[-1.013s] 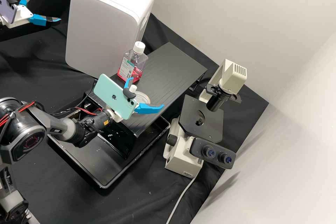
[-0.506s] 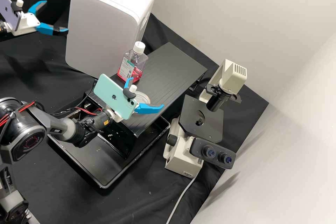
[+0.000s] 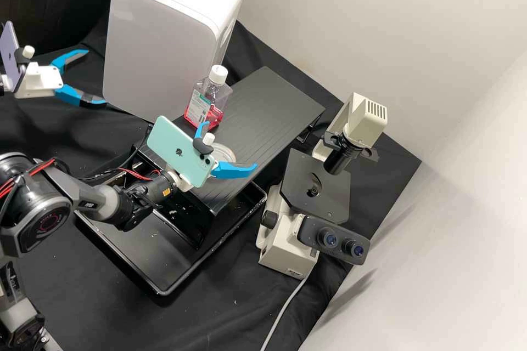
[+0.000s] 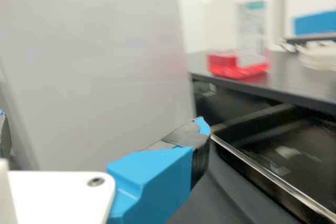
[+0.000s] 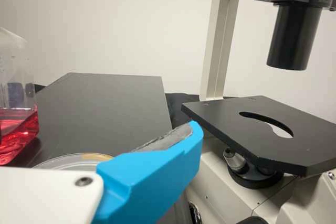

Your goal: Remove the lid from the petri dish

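Observation:
The clear petri dish (image 3: 225,154), lid on, lies on the near end of the black raised platform (image 3: 269,112). My right gripper (image 3: 230,146) is open over it, one blue finger on each side of the dish, not closed on it. In the right wrist view the dish (image 5: 71,160) lies just beyond my blue finger (image 5: 157,169). My left gripper (image 3: 94,78) is open and holds nothing, off at the far left beside the white box. One of its fingers (image 4: 160,179) appears in the left wrist view against that box.
A large white box (image 3: 170,33) stands behind the platform. A flask of red liquid (image 3: 207,100) stands on the platform just behind the dish. A microscope (image 3: 321,192) stands to the right. A black tray (image 3: 159,258) lies under the platform's near end.
My left gripper has come down and a little to the right, toward the white box. The right gripper and the dish have not moved.

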